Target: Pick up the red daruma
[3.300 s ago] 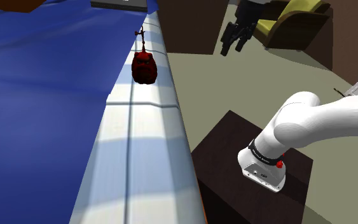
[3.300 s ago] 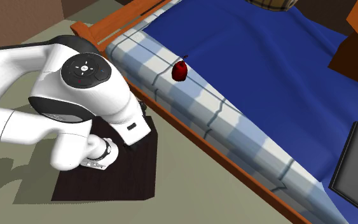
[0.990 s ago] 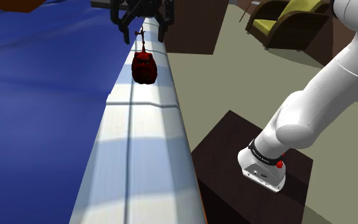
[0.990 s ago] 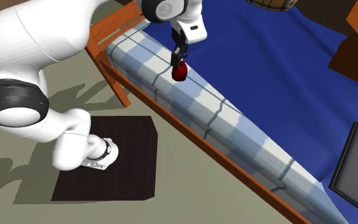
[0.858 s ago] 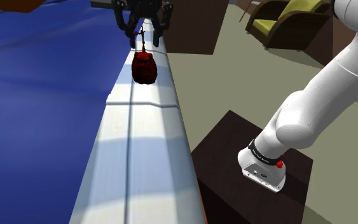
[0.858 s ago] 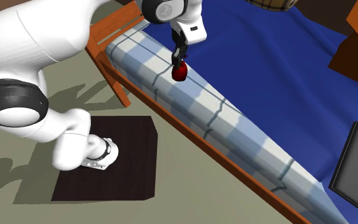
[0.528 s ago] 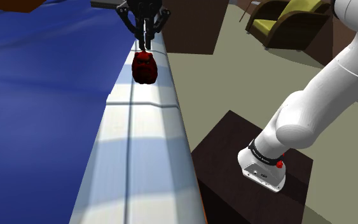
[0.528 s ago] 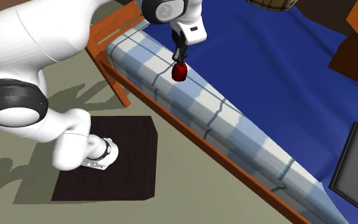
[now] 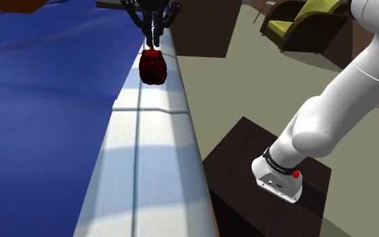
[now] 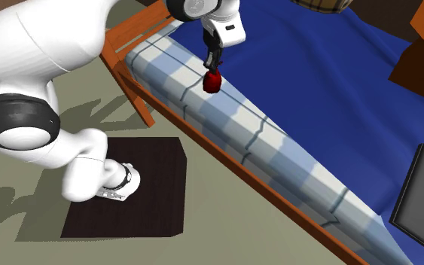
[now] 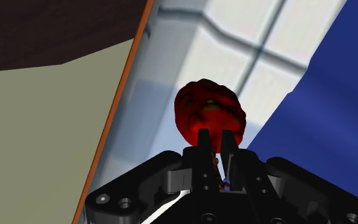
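Red daruma (image 9: 153, 65) hung directly below the gripper (image 9: 153, 40), near the top centre of the shoulder view. The two black fingers (image 11: 203, 145) were drawn close together, clasping the thin stem on the figure's crown. Whether its base touched the bedding could not be told. Beneath it ran a white-and-pale-blue checked strip (image 9: 147, 155) along the bed's edge. This strip was bordered by the blue cover (image 9: 40, 101) at frame left and by an orange wooden rail (image 10: 233, 163) on the floor side. The white arm (image 9: 342, 94) rose from the dark stand (image 9: 235, 202) at lower right. An olive armchair (image 9: 309, 23) stood at upper right.
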`<state>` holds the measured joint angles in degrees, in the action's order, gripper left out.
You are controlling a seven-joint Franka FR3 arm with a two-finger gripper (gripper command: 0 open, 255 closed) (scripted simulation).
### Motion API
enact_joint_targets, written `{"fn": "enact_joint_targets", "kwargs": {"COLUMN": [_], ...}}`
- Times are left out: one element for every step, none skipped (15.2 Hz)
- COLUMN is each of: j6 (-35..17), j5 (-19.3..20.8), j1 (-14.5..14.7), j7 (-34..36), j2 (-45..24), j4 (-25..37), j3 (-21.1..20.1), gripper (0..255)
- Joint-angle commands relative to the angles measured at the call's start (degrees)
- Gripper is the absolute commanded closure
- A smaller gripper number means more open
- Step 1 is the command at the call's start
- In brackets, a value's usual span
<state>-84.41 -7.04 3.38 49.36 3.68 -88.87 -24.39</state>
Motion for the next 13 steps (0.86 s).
{"fn": "enact_joint_targets", "kwargs": {"j6": [1.64, 2.50, 3.36, 4.24, 5.12, 6.02, 6.94, 7.87, 8.81, 9.78, 10.77, 10.92, 10.92], "j5": [0.24, 0.38, 0.53, 0.68, 0.85, 1.03, 1.22, 1.43, 1.65, 1.89, 2.14, 2.18, 2.18], "j1": [0.02, 0.05, 0.10, 0.15, 0.21, 0.28, 0.37, 0.46, 0.57, 0.70, 0.84, 0.86, 0.86], "j7": [0.26, 0.44, 0.64, 0.85, 1.06, 1.28, 1.52, 1.76, 2.01, 2.28, 2.56, 2.60, 2.60], "j2": [-0.64, -1.02, -1.42, -1.85, -2.30, -2.77, -3.28, -3.81, -4.38, -4.97, -5.61, -5.71, -5.70], "j4": [2.25, 3.46, 4.71, 5.98, 7.30, 8.65, 10.03, 11.47, 12.94, 14.47, 16.06, 16.30, 16.29], "j3": [-0.05, -0.11, -0.17, -0.24, -0.32, -0.41, -0.50, -0.60, -0.70, -0.82, -0.94, -0.96, -0.95], "gripper": [255, 255, 255, 255, 255, 255, 255, 255, 255, 255, 255, 255, 255]}}
